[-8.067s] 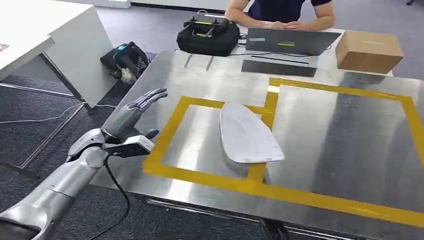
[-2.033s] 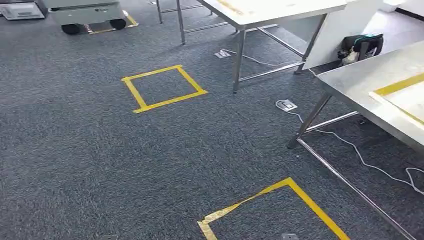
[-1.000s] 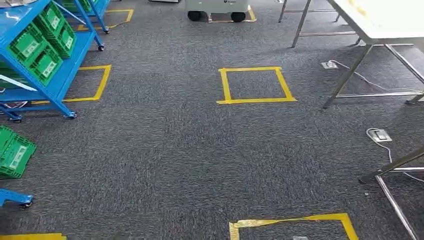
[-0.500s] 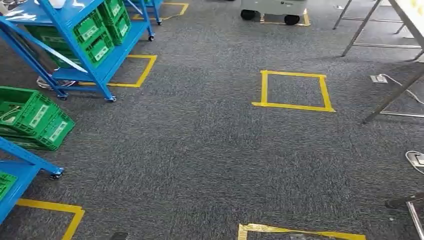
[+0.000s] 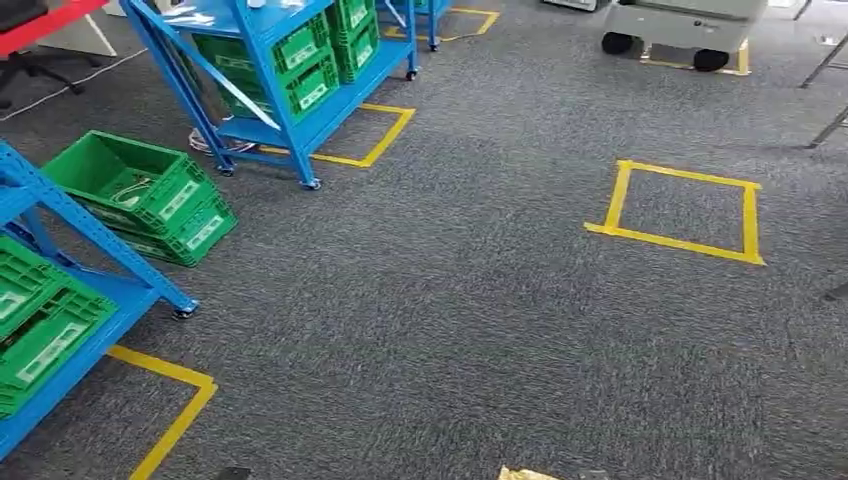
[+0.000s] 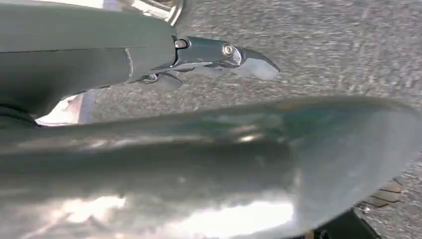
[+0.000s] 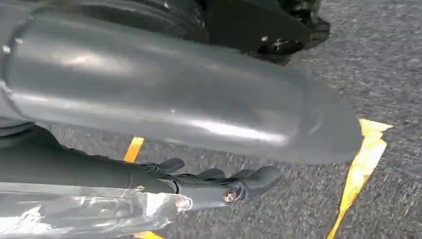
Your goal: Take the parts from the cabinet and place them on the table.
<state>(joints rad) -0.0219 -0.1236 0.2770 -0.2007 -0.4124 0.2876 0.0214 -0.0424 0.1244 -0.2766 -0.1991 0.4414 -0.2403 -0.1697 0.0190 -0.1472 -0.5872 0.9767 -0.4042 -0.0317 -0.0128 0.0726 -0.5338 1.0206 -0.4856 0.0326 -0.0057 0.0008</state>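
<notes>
Grey carpet all round: I read both arms as hanging, left hand point(image 6: 219, 57) and right hand point(image 7: 219, 186) loose-fingered, holding nothing. I'm walking back for another part; the blue cabinet point(image 5: 290, 75) sits at eleven o'clock. A second ago my view showed the racks farther left.

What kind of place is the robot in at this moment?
Probably a workshop or a robot test area set up like a small warehouse. Blue shelving racks on wheels hold green plastic crates, yellow tape squares mark spots on the grey carpet, and a wheeled machine is parked at the back.
</notes>
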